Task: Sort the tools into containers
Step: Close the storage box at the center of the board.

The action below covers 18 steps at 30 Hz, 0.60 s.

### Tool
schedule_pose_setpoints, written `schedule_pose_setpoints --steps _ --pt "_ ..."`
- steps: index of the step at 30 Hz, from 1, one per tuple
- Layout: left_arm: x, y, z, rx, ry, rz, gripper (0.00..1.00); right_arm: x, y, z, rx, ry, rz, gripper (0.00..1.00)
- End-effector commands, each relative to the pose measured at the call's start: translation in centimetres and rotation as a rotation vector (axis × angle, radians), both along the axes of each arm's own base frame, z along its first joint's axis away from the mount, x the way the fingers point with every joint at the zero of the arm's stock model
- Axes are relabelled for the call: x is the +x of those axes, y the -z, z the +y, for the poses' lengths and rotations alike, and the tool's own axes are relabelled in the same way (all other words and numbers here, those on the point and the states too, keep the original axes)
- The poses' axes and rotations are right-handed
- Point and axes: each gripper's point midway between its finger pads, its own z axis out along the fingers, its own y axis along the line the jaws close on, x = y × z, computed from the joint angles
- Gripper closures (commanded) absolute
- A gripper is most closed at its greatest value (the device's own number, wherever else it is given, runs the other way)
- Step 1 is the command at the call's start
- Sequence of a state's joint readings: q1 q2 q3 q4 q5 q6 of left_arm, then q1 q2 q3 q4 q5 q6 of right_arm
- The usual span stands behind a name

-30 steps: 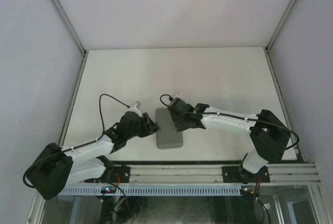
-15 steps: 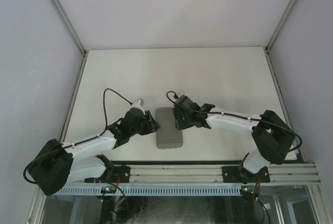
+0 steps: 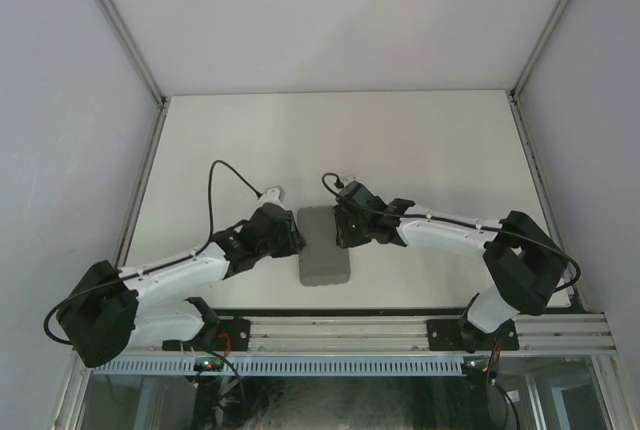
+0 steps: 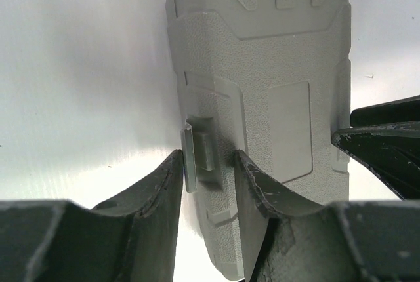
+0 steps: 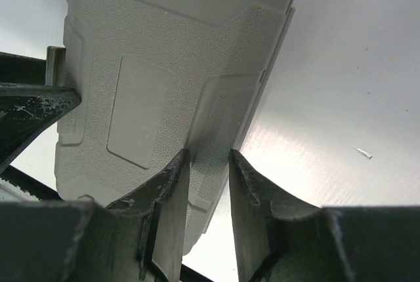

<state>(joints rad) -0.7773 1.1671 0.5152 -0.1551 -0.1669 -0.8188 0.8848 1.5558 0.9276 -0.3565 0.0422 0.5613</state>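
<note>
Grey case (image 3: 325, 258) lies folded closed, low centre of the top view. It sits flat on the white table (image 3: 430, 150), long axis running up-down the frame.

L gripper (image 4: 207, 159) is at the case's left edge in the top view. On its wrist cam the fingers are part-spread, straddling the latch (image 4: 202, 157) that sticks out from the case side. The left-hand finger looks to touch the latch plate. A strip of case shows btwn the latch and the other finger, so it's not clamped.

R gripper (image 5: 209, 157) is at the opposite edge, toward the case's upper right in the top view. Its fingers stand apart w/ a raised rib (image 5: 216, 118) of the case rim btwn them. Can't tell if they press it or only straddle it.

In the way: each wrist cam catches the other arm's dark fingertip at the case's edge, at frame right for L and frame left for R. Case is hemmed in on both long sides.

Around:
- Black cable (image 3: 222, 178) loops above the L wrist.
- Alu rail (image 3: 400, 332) runs along the bottom, near the case's lower end.
- Tiny sliver (image 5: 363, 153) lies on the table at right of the R wrist view, apart from the case.
</note>
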Motion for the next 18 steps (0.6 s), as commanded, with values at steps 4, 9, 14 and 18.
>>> schedule_pose_setpoints --steps 4,9,14,18 --pt "-0.36 0.93 1.45 0.135 0.004 0.023 0.64 -0.39 0.51 0.02 0.008 -0.003 0.016 0.71" --pt "-0.51 1.03 1.54 0.157 0.009 0.031 0.66 -0.51 0.71 0.14 0.01 -0.008 0.021 0.71" --pt "-0.65 1.0 1.58 0.18 0.012 0.04 0.68 -0.56 0.84 0.26 0.011 -0.01 0.025 0.71" --pt "-0.76 1.08 1.47 0.2 0.018 0.046 0.68 -0.54 0.88 0.22 0.009 -0.008 0.026 0.72"
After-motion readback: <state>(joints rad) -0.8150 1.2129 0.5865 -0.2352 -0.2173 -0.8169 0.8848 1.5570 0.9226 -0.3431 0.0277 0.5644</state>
